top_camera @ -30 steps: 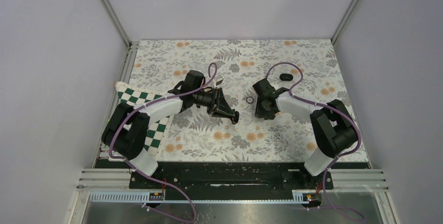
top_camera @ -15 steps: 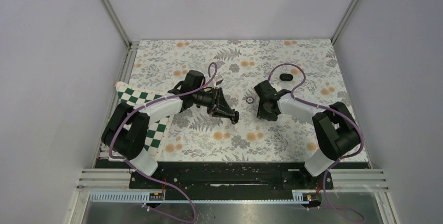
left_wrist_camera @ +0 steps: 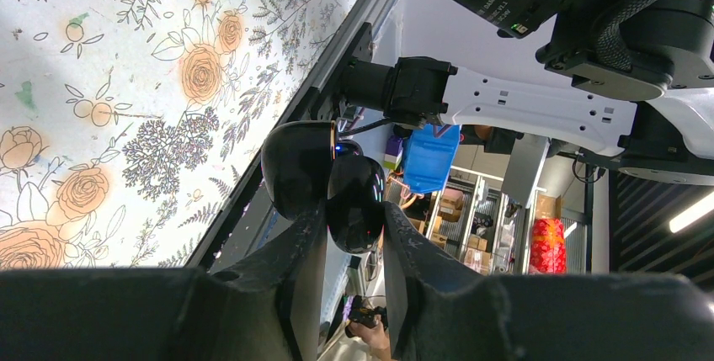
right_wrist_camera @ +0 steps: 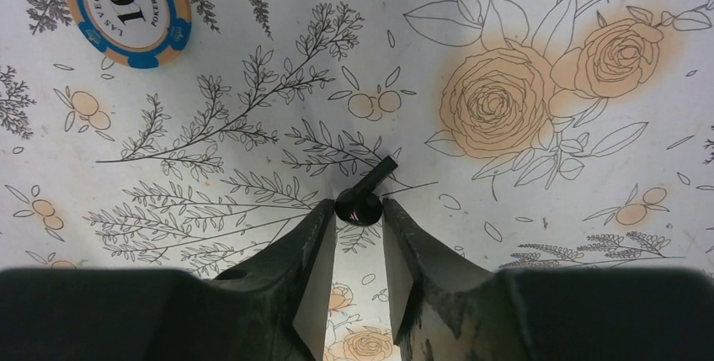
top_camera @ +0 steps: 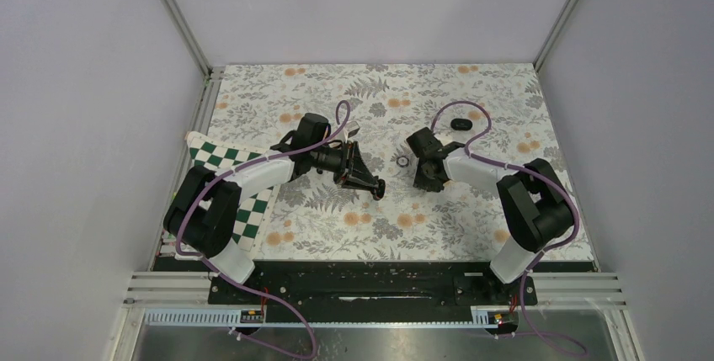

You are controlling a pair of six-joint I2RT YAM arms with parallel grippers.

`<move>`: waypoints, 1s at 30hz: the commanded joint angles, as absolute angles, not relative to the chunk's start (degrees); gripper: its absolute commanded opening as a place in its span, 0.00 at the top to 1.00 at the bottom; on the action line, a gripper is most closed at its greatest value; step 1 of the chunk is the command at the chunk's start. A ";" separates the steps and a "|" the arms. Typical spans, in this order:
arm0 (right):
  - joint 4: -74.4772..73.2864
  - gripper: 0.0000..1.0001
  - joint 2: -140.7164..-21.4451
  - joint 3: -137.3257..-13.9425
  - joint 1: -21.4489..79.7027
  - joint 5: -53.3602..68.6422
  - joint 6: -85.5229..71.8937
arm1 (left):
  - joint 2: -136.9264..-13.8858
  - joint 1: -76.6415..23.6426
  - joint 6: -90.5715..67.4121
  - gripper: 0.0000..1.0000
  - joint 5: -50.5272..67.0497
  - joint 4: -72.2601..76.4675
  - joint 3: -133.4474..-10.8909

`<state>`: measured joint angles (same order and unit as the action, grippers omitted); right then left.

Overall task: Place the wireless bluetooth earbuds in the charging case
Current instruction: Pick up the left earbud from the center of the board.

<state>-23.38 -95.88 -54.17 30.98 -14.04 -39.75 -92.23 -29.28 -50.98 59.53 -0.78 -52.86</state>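
My left gripper (top_camera: 376, 187) is shut on the glossy black charging case (left_wrist_camera: 356, 201). It holds the case above the cloth with its hinged lid (left_wrist_camera: 298, 167) swung open; the gripper (left_wrist_camera: 354, 228) pinches the lower half. In the right wrist view my right gripper (right_wrist_camera: 358, 214) is low over the floral cloth, its fingertips closed against both sides of a tiny black earbud (right_wrist_camera: 359, 207). The earbud's stem (right_wrist_camera: 380, 172) points away from the gripper. In the top view this gripper (top_camera: 423, 183) is right of centre. The other earbud is not in view.
A blue and white poker chip (right_wrist_camera: 128, 10) lies on the cloth beyond the right gripper, and shows between the two grippers in the top view (top_camera: 404, 161). A black oval object (top_camera: 459, 124) lies at the back right. A green checked cloth (top_camera: 221, 163) lies under the left arm.
The right gripper shifted slightly right and then back left over the same spot. The left arm and its case have not moved.
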 commanded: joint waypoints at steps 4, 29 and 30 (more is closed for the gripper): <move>-23.92 0.66 -96.19 -55.42 31.29 -18.63 -40.29 | -89.91 -29.00 -49.88 1.00 60.82 0.35 -53.46; -27.30 0.87 -82.94 -52.82 31.29 -7.67 -36.09 | -89.83 -28.83 -49.15 1.00 60.51 0.10 -53.20; -28.52 0.88 -80.80 -52.75 31.29 -4.84 -34.84 | -89.87 -28.89 -49.01 1.00 60.54 0.09 -53.30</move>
